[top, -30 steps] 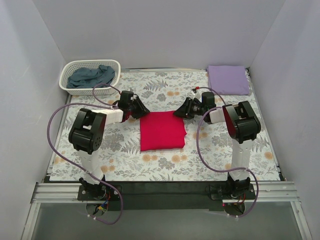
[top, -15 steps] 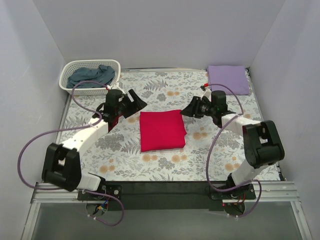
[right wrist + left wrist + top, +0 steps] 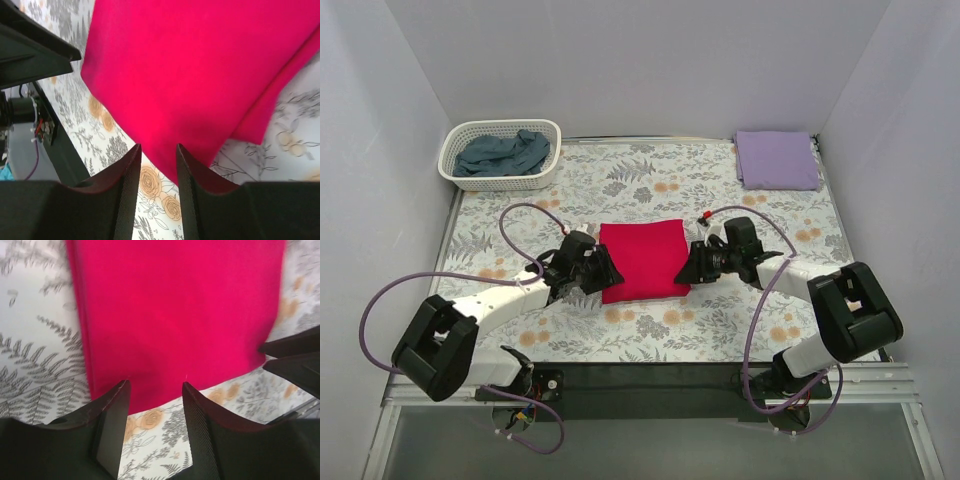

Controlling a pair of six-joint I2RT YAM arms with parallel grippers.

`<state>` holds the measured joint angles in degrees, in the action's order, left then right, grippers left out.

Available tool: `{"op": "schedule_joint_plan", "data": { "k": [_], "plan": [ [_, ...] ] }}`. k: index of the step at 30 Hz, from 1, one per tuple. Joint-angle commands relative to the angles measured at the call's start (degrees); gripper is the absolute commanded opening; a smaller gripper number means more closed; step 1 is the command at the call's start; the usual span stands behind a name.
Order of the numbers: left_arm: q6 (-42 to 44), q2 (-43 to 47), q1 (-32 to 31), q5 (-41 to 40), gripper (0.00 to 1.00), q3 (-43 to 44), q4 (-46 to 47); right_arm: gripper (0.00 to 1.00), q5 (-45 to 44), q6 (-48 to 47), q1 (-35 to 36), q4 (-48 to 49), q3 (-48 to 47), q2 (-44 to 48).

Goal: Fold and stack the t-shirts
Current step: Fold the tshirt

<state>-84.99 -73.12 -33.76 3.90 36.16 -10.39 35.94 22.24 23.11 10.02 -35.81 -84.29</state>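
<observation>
- Black and ribbed, the left tool [image 3: 155, 387] stands part open with nothing between its fingers. It sits low at the 7 o'clock corner of the red t-shirt [image 3: 175, 305], whose near hem lies just past the fingertips.
- From where I stand the right tool [image 3: 158, 148] mirrors it at the 5 o'clock corner, its gap a little narrower. It has no hold on anything either, and the cloth's edge shows through the gap rather than being pinched in it.
- I judge the two come in from opposite sides at 9 and 3 o'clock so that each can take one near corner and carry the hem evenly, without skewing the fold.
- In the view from above, the left tool [image 3: 605, 272] and right tool [image 3: 685, 272] flank the red t-shirt [image 3: 642, 258]. It lies flat as a neat folded rectangle at the middle of the desk [image 3: 620, 330], on the floral covering [image 3: 650, 185].
- Its right side shows a doubled layer slightly out of line, so a grip there may catch only one ply.
- Further out, a lavender t-shirt [image 3: 777, 158] lies folded at 1 o'clock, well apart, and looks like the start of the stack.
- At 11 o'clock a white basket [image 3: 506, 124] holds a crumpled blue-grey t-shirt [image 3: 505, 152], not yet folded.
</observation>
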Motion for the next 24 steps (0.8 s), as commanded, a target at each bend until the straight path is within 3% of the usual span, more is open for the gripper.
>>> {"op": "schedule_joint_plan", "data": {
  "k": [1, 9, 12, 15, 21, 22, 24],
  "plan": [
    [-4.2, -1.6, -1.0, -2.3, 0.43, -2.8, -0.2, 0.34, 2.5, -0.5, 1.1, 3.9, 3.7, -2.3],
    [-5.1, -0.6, -1.0, -6.3, 0.43, -4.5, -3.6, 0.31, -2.0, -1.2, -0.1, 3.5, 6.7, -4.8],
    [0.1, 1.2, -2.2, -6.8, 0.55, -1.6, -6.3, 0.32, -4.9, -3.3, 0.0, -1.6, 4.9, 1.3],
    [5.6, 3.0, -6.4, -11.9, 0.68, 3.7, -9.6, 0.36, -12.9, -8.1, 0.0, -13.0, -0.7, 7.6],
    [16.6, -2.5, -18.2, -19.8, 0.77, 13.0, -10.9, 0.54, -32.8, -10.7, -0.2, -25.4, -7.7, 19.6],
    [18.1, -3.9, -19.8, -21.9, 0.77, 13.9, -10.6, 0.66, -35.0, -10.0, -0.2, -27.4, -8.0, 23.0],
    [23.0, -8.3, -25.0, -24.2, 0.78, 17.0, -10.3, 0.77, -40.3, -8.4, -0.4, -28.7, -7.4, 28.2]
  ]
}}
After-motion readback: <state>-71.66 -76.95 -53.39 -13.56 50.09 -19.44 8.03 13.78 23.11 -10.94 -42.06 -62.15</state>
